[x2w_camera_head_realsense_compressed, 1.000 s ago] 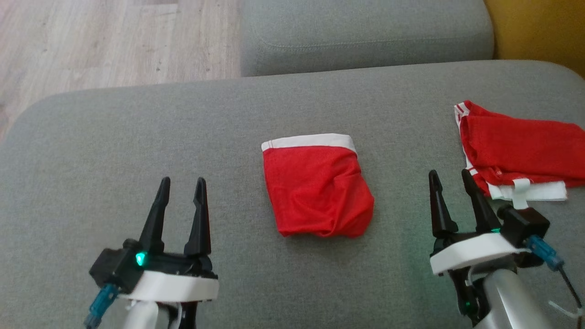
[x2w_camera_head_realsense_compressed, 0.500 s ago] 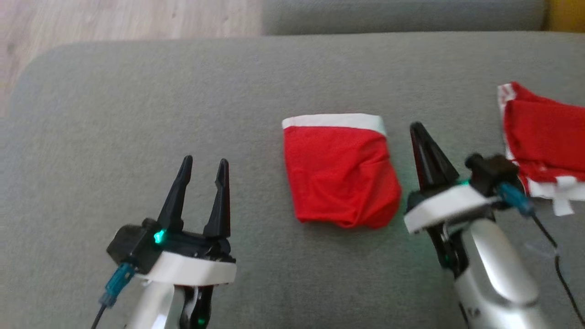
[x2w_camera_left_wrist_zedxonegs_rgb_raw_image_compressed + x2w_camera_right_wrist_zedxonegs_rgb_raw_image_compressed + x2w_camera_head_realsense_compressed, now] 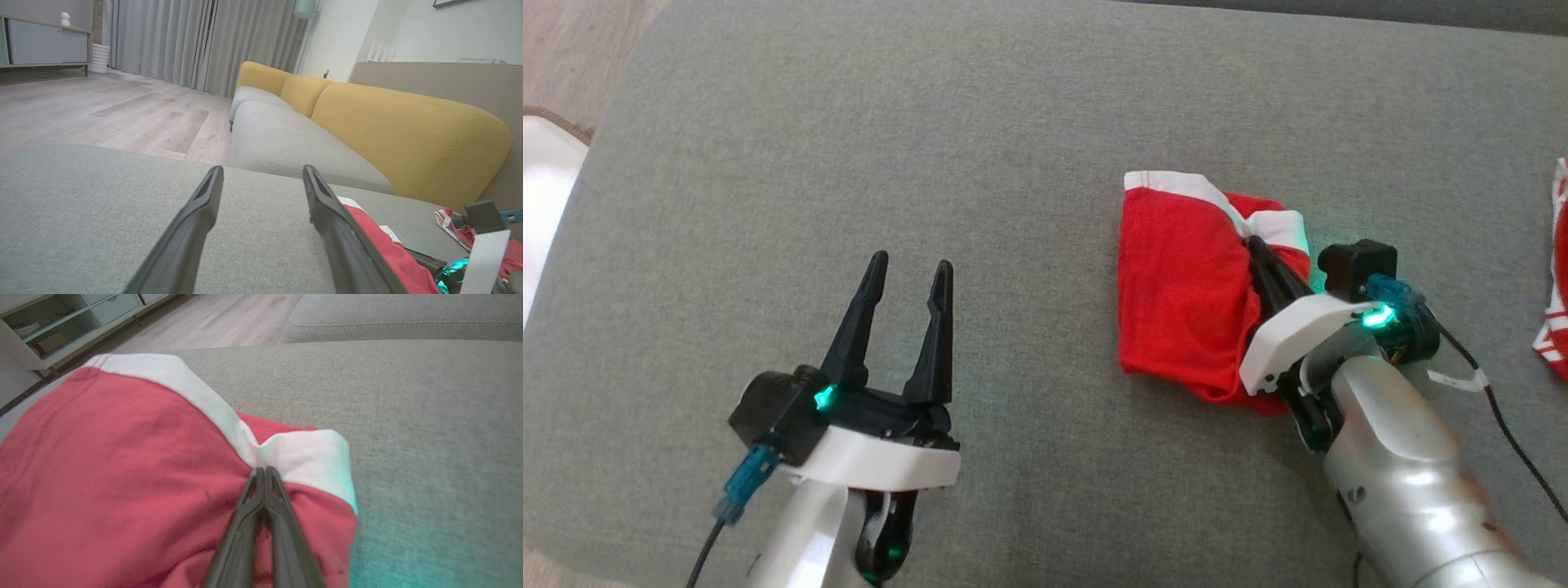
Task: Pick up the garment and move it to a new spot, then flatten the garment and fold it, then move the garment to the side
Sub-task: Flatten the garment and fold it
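Observation:
A red garment (image 3: 1184,294) with a white waistband lies on the grey sofa seat (image 3: 849,122), right of centre in the head view. My right gripper (image 3: 1250,241) is shut, its tips pressed onto the garment's top right just under the waistband. In the right wrist view the shut right gripper (image 3: 261,469) meets a pucker in the white band of the garment (image 3: 122,457); I see no cloth between the fingers. My left gripper (image 3: 908,265) hovers open over bare cushion, well left of the garment. From the left wrist, the open left gripper (image 3: 261,171) has the garment (image 3: 388,253) at its right.
A second red-and-white garment (image 3: 1553,327) lies at the seat's right edge. A yellow sofa backrest (image 3: 388,130) rises behind the seat, and another grey cushion (image 3: 294,151) lies beyond. A white object (image 3: 543,188) and wooden floor sit off the seat's left edge.
The head camera has tilted down and shifted. My right gripper has shut and moved left onto the garment, bunching the waistband's right end. The left gripper stays open.

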`<state>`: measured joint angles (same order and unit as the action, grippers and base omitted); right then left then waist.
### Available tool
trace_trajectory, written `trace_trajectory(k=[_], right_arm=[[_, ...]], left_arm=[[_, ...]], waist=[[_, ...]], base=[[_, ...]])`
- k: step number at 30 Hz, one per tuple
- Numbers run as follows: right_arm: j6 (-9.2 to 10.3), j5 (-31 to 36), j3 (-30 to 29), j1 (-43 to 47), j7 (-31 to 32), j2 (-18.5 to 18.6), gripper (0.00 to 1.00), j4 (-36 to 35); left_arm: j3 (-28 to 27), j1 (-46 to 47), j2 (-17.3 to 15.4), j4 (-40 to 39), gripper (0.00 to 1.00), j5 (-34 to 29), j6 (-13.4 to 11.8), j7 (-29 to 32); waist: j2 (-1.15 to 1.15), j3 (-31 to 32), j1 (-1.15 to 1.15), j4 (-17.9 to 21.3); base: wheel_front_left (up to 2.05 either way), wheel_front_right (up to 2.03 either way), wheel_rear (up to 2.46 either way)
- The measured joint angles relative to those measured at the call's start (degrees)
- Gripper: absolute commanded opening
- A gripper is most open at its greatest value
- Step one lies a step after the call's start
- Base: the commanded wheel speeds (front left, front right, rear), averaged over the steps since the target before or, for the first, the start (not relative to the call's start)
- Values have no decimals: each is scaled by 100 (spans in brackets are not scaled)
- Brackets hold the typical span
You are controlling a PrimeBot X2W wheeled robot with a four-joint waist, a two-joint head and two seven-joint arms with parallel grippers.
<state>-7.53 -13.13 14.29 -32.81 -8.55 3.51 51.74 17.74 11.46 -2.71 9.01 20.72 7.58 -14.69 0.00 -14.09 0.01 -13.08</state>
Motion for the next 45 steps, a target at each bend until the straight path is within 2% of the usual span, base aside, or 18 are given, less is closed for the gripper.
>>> trace_trajectory(k=[5,11,17,25,30,38,42,45], right_arm=[[-1,-169,181,-232,-296,18,0,364],[-1,-505,538,-286,-516,20,0,207],[0,-815,1184,-366,-481,16,0,226],[0,-1000,1470,-394,-447,20,0,749],[0,-1198,1549,-433,-466,26,0,639],[-1,-1478,1987,-415,-566,27,0,91],[-1,-1517,2386,-334,-556,23,0,83],[0,-1614,2348,-277,-557,18,0,80]], left_arm=[[42,-1,2,41,100,2,0,0],[40,-2,2,48,100,57,0,0],[74,-4,2,47,100,111,0,0],[78,-6,2,47,100,149,0,0],[69,-12,2,62,100,149,0,0],[75,-24,2,78,100,149,0,0],[68,-55,2,89,100,149,0,0],[29,-139,2,90,100,137,0,0]], waist=[[0,24,0,-65],[0,197,-1,-117],[0,236,-1,-255],[0,227,-1,-433],[0,269,-1,-455],[0,338,-1,-410],[0,395,-1,-351],[0,420,-1,-258]], base=[[0,0,0],[0,0,0],[0,0,0],[0,0,0],[0,0,0],[0,0,0],[0,0,0],[0,0,0]])
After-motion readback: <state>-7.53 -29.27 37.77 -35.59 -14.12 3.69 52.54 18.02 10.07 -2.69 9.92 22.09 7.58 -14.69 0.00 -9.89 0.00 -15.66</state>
